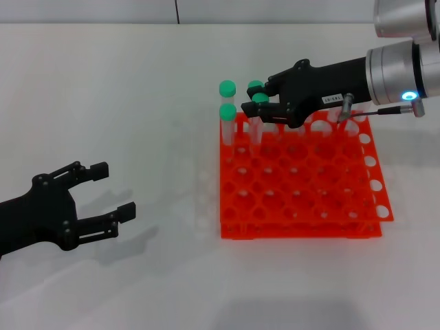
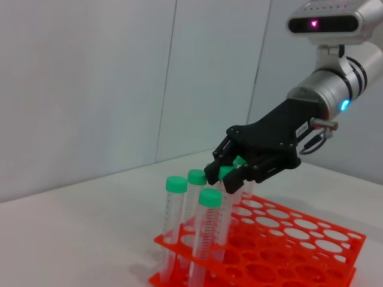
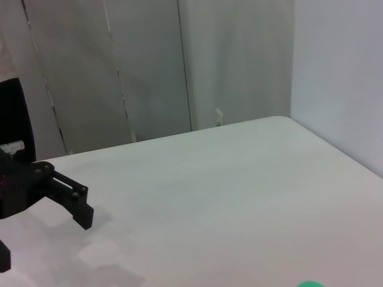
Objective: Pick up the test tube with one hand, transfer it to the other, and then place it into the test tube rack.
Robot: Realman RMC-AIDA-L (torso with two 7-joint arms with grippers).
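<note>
— Spread wide and holding nothing, the left gripper (image 1: 113, 190) hangs over the table (image 1: 137, 82) at the near left, well apart from everything. Where's the work?

— At the far left corner of the test tube rack (image 1: 302, 230). The right gripper (image 1: 256, 104) reaches in from the right, its fingers drawn narrow about the green cap of the test tube (image 1: 260, 98), which stands upright in a hole in the far rows. Three other tubes (image 1: 227, 110) stand just beside it.

— How would you expect it to handle?

— Light and stiff, I'd judge: thin clear plastic, smooth and likely slippery along the barrel. The cap or the stretch just beneath it looks like the best hold, since the neighbours crowd the lower part. A straight upward lift seems wise, or it may bind in the hole or knock its neighbours.

— Do the views differ?

— The left wrist view shows the tubes side-on, full length, with the fingers wrapped about the cap. The head view gives the hole layout from above. The right wrist view misses the grasp entirely, showing bare table, the far-off left gripper and a green sliver at its edge.
</note>
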